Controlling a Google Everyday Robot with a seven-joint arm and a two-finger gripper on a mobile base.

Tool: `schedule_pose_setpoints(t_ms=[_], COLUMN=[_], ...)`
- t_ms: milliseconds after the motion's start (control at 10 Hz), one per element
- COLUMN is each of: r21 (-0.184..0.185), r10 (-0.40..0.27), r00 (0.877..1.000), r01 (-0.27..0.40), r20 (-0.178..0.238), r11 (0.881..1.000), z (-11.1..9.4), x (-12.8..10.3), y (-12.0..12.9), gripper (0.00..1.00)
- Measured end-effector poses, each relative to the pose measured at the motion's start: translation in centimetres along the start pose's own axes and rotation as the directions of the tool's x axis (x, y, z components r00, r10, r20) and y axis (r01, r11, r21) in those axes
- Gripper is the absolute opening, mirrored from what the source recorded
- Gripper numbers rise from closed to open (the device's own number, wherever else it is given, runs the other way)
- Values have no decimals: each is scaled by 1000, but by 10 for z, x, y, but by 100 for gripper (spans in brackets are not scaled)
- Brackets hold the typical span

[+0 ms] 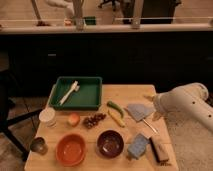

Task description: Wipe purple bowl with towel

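right now the towel (139, 110) lies flat on the table (131, 93), up and to the right of the purple bowl (110, 143) and apart from it. the gripper (154, 111) sits at the towel's right edge, at the end of the white arm - it is open and has no cloth.

we judge the towel to be light, thin and floppy, so it will sag and fold once lifted. a pinch near the middle would bunch it into a wad good for wiping. the bowl looks stiff and glossy, probably light - it may skid across the table, so we would press down into it rather than sideways. the thicker sponge (138, 146) just right of the bowl is not our cloth.
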Motion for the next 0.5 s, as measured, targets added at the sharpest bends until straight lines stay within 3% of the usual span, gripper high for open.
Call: schedule_pose_setpoints(t_ms=[300, 500], r21=[-16, -27], r10=[-2, -18], r00=[1000, 999], r01=[2, 17], r20=[-15, -27], r11=[1000, 999], z=[50, 75], x=[23, 36], y=[21, 22], gripper=[80, 80])
